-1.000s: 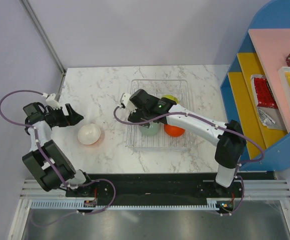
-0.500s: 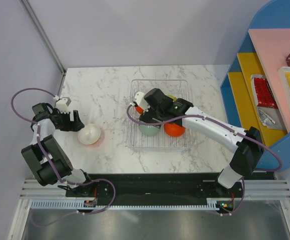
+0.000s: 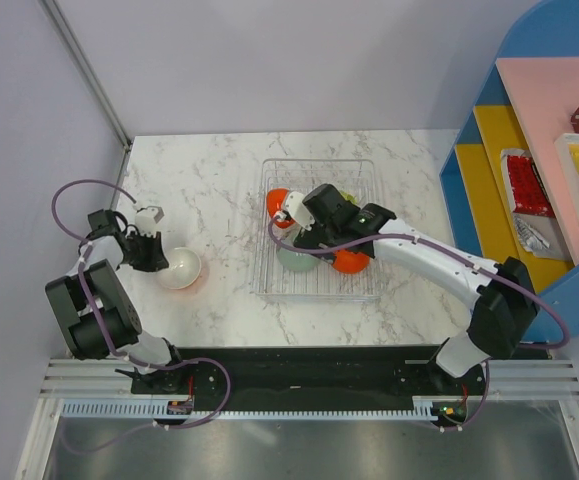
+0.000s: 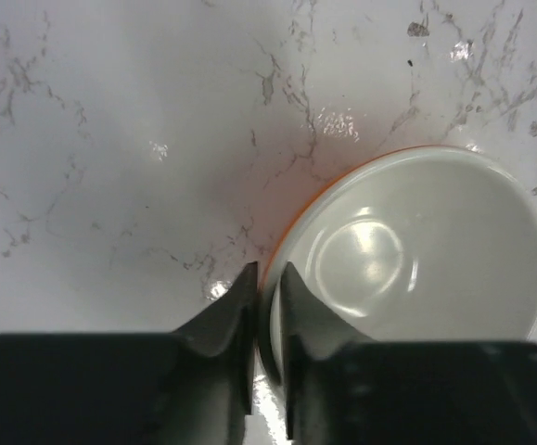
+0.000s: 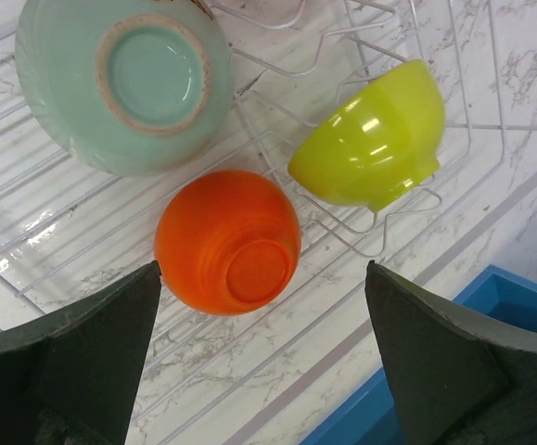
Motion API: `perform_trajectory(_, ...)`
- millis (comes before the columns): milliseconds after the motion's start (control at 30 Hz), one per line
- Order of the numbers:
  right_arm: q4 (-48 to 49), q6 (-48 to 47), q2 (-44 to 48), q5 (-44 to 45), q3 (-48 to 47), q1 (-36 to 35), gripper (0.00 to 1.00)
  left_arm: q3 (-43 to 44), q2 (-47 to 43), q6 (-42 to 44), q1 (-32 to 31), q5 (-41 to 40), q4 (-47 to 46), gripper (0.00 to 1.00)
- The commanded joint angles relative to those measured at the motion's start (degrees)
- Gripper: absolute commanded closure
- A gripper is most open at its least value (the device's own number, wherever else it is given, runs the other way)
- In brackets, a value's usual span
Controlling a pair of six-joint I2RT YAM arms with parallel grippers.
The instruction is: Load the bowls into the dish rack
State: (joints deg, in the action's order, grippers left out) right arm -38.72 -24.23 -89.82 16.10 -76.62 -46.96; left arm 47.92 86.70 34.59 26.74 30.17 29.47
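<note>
Though veined, white tabletop (image 3: 199, 190); lilac walls (image 3: 269, 60).

Rack (image 3: 364, 170) on table (image 3: 199, 180), ctr-right, w/ bowls (image 5: 124, 79) in it: one rear-L, one rear-R, two side by side at front. Lone bowl (image 4: 416, 250) on table L of rack, apart from it. Shelf (image 3: 539, 150) R of table.

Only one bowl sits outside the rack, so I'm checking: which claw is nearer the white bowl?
Left. The left claw is at the white bowl, with its fingers straddling the rim. The right claw hangs open over the dish rack, away from that bowl.
</note>
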Motion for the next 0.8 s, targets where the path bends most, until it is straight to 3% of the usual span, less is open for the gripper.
perform_trajectory(0,4.44,0.67,-2.46,-1.95,1.29,0.29,0.02,-0.02,0.49,1.53,-1.16,-0.82,-1.08,0.93)
perform_trajectory(33,4.88,0.67,-3.77,-1.95,1.38,0.29,0.02,-0.02,0.49,1.53,-1.25,-0.82,-1.00,0.98)
perform_trajectory(467,13.40,1.64,-12.30,3.50,-1.69,0.11,0.02,0.07,-7.24,-0.84,-1.69,3.57,0.49,0.98)
perform_trajectory(767,13.85,1.20,-16.26,4.73,-6.61,-2.60,0.02,0.59,-8.82,-1.54,-2.57,4.19,1.11,0.98)
